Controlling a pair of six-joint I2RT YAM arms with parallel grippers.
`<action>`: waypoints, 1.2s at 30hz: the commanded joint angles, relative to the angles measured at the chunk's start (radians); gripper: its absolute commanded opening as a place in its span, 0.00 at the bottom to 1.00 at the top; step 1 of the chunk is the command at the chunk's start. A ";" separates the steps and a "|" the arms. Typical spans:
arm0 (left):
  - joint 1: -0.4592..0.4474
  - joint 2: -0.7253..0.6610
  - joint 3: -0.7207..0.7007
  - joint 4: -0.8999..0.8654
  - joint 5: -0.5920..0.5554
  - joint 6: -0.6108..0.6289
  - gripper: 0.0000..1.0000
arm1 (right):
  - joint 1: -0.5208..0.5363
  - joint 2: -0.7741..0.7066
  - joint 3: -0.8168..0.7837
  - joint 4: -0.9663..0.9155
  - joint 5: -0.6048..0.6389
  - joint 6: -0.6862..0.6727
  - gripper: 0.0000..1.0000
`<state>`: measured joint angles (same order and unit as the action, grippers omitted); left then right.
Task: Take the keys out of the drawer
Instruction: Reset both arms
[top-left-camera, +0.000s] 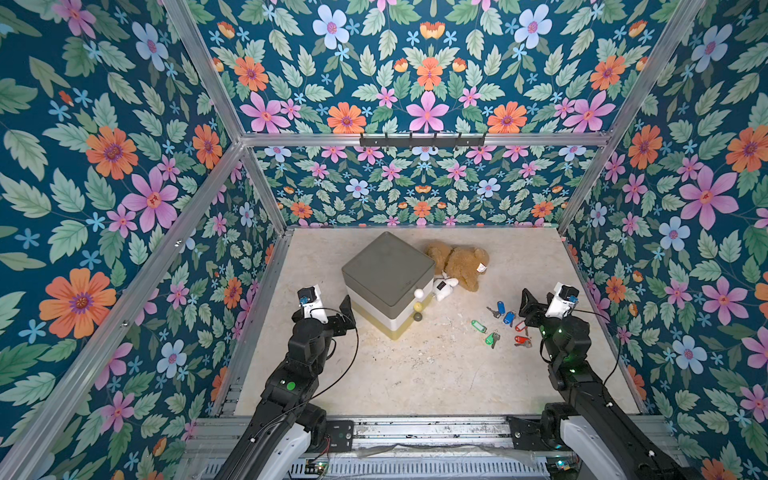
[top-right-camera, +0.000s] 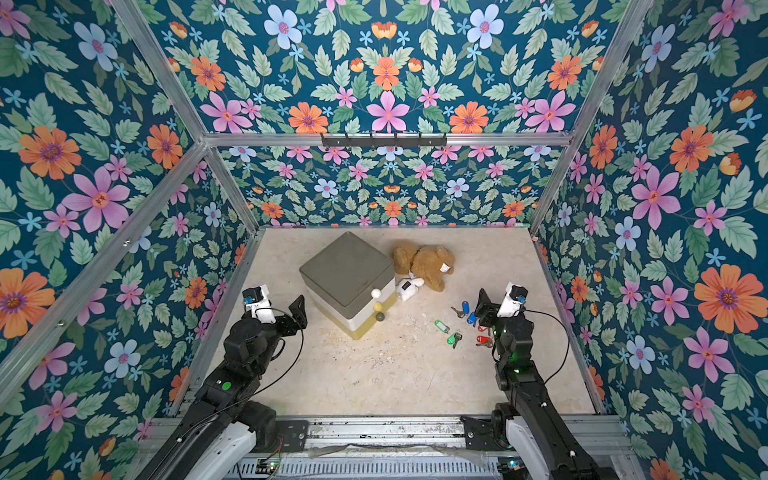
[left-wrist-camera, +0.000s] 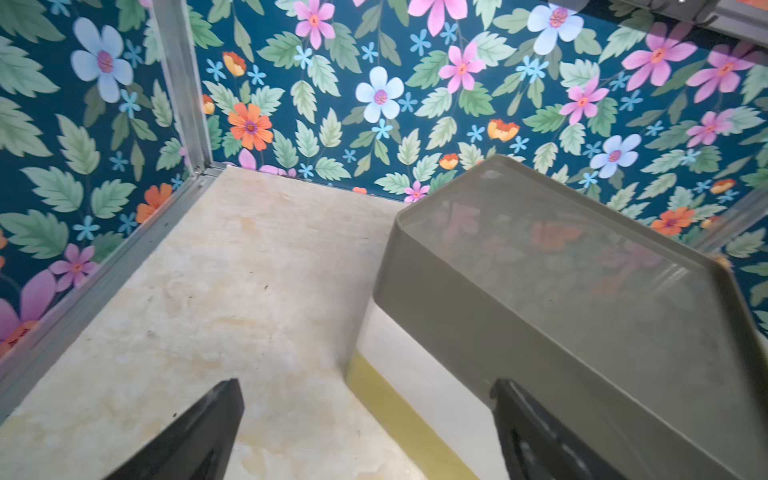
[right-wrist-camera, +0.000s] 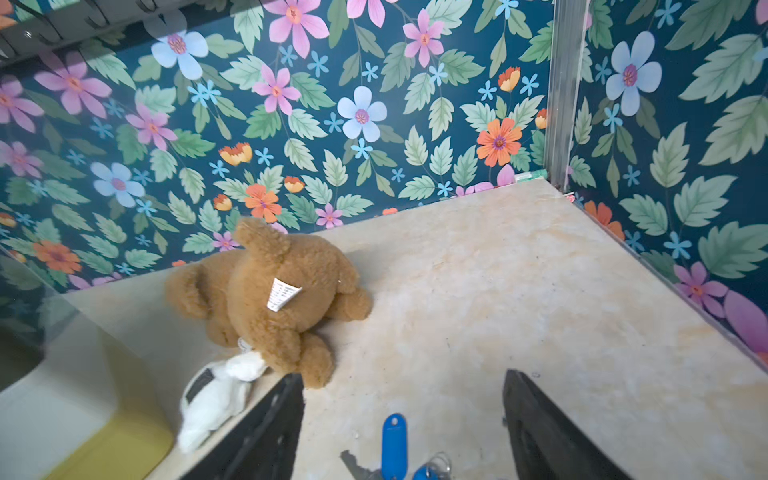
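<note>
The right gripper (right-wrist-camera: 402, 378) hangs well above the tabletop (top-left-camera: 415, 374), jaws wide apart and empty. A blue key (right-wrist-camera: 394, 444) lies flat on the tabletop below its fingers, clear of both. All six keys (top-left-camera: 490, 338) lie scattered on the tabletop near its right edge, outside the box (top-left-camera: 386, 270): two blue tags farthest back, two green toward the middle, two red nearest the right arm. The left gripper (left-wrist-camera: 365, 381) is spread wide and empty, just beside the box's left side; whether a finger touches it I cannot tell. The box's drawers are shut, knobs (top-left-camera: 419, 293) toward the keys. A bear (top-left-camera: 457, 264) lies just beside the box, nearer the back edge.
</note>
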<state>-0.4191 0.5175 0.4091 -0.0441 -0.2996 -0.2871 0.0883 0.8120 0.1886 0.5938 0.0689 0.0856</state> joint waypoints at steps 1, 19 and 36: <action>0.001 -0.004 -0.020 0.062 -0.118 0.070 0.99 | -0.027 0.079 -0.019 0.172 0.058 -0.081 0.79; 0.034 0.146 -0.223 0.488 -0.188 0.292 0.99 | -0.105 0.460 -0.088 0.649 0.072 -0.029 0.81; 0.361 0.748 -0.244 1.074 0.077 0.287 0.99 | -0.105 0.622 -0.118 0.840 0.034 -0.046 0.81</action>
<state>-0.0830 1.2011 0.1432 0.8642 -0.2859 0.0059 -0.0170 1.4235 0.0647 1.3754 0.1219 0.0521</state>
